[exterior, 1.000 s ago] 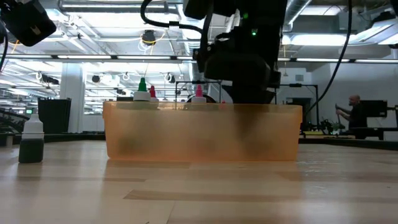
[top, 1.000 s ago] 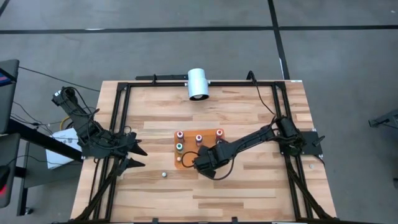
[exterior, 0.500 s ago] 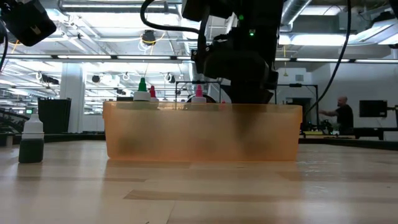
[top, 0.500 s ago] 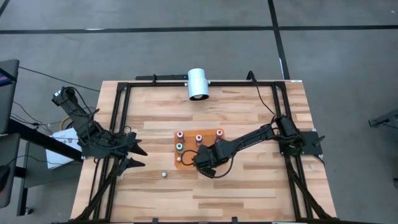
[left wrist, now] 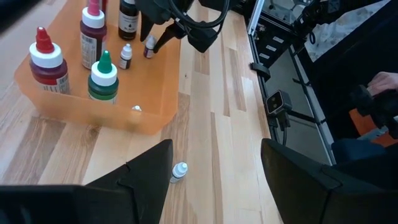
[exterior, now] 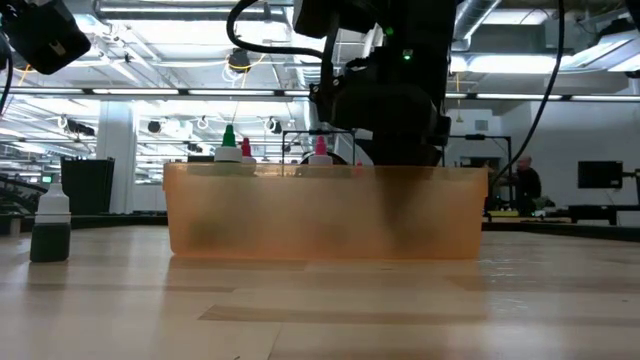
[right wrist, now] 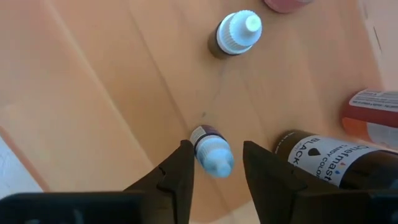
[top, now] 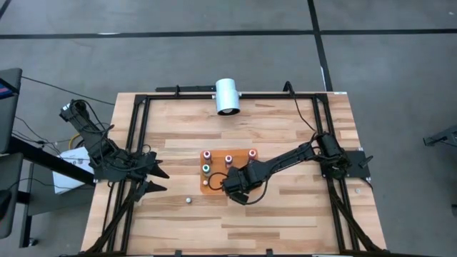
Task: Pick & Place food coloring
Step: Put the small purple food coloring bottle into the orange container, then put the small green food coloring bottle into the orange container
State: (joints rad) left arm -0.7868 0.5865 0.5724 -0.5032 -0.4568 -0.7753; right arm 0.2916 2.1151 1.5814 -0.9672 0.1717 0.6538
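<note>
Hovering over the orange tray (top: 216, 188), the right gripper (right wrist: 214, 163) has its fingers spread around a blue-capped food coloring bottle (right wrist: 211, 152), apparently releasing it there, while the left gripper (left wrist: 214, 163) waits spread at the table's left.

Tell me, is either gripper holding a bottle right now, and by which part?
Nothing is held. The right gripper stands open around a small blue-capped bottle in the orange tray; the left gripper waits open, empty.
</note>
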